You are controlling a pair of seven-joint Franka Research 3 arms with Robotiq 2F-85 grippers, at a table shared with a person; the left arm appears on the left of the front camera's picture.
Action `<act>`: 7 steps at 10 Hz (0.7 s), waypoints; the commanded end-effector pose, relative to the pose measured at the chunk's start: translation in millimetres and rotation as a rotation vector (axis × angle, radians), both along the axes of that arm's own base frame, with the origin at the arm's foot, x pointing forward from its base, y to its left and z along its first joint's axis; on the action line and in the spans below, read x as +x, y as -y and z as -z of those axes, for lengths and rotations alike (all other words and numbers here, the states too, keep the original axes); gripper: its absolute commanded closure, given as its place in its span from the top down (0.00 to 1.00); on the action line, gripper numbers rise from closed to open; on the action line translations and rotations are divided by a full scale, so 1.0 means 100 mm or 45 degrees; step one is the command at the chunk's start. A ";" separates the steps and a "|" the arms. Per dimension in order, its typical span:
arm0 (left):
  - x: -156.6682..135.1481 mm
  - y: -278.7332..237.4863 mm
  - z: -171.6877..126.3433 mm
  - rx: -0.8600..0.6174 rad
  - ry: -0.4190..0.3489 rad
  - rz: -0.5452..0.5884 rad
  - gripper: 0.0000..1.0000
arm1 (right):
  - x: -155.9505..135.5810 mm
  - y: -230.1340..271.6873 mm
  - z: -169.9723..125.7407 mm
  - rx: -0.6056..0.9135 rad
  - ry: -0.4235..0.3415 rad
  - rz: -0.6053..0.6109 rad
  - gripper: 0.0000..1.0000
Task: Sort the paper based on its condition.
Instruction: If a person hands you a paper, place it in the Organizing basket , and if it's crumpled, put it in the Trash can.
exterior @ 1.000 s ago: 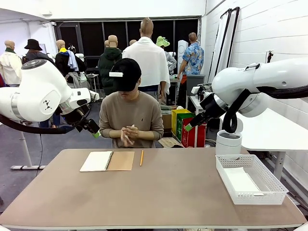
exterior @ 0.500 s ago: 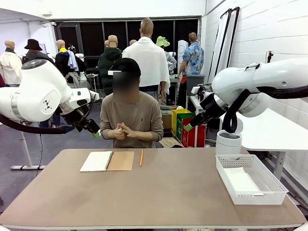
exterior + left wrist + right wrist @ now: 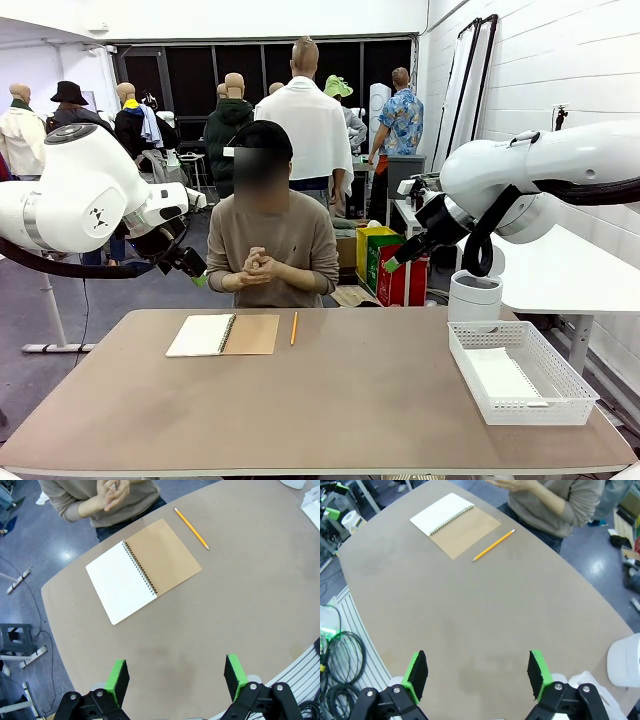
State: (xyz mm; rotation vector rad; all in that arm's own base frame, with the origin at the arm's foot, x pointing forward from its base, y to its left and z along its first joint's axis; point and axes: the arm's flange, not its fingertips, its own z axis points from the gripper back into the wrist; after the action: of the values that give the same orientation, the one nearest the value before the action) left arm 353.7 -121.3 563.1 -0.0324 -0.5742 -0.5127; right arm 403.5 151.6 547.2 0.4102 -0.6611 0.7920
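Person's hands (image 3: 257, 266) now clasped; paper (image 3: 503, 375) in basket (image 3: 570, 383); both tools wide.

Room evenly bright, light from overhead, soft and diffuse. Table (image 3: 330, 390) matte brown, no hard glare; faint pale sheen mid-surface in wrist views. Shadows weak: thin dark edge under notebook (image 3: 142, 570) and pencil (image 3: 191, 528). Far windows black. White wall at right clean, not blown out. Front view sharp throughout. Wrist views wide-angle: table edge bows, floor corners stretch; green pads (image 3: 117, 680) at bottom slightly soft.
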 end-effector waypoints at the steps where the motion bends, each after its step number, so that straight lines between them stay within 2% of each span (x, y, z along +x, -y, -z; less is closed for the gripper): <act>1: 0.00 -0.02 0.00 0.003 0.001 0.003 1.00 | 0.00 0.00 0.01 -0.004 -0.004 0.003 1.00; 7: 0.00 -0.02 0.00 0.003 0.001 0.003 1.00 | 0.00 0.00 0.01 -0.004 -0.004 0.003 1.00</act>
State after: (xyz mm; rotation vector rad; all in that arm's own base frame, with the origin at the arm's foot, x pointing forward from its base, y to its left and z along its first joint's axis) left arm 353.7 -121.3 563.1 -0.0324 -0.5742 -0.5127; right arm 403.5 151.6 547.2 0.4102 -0.6611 0.7920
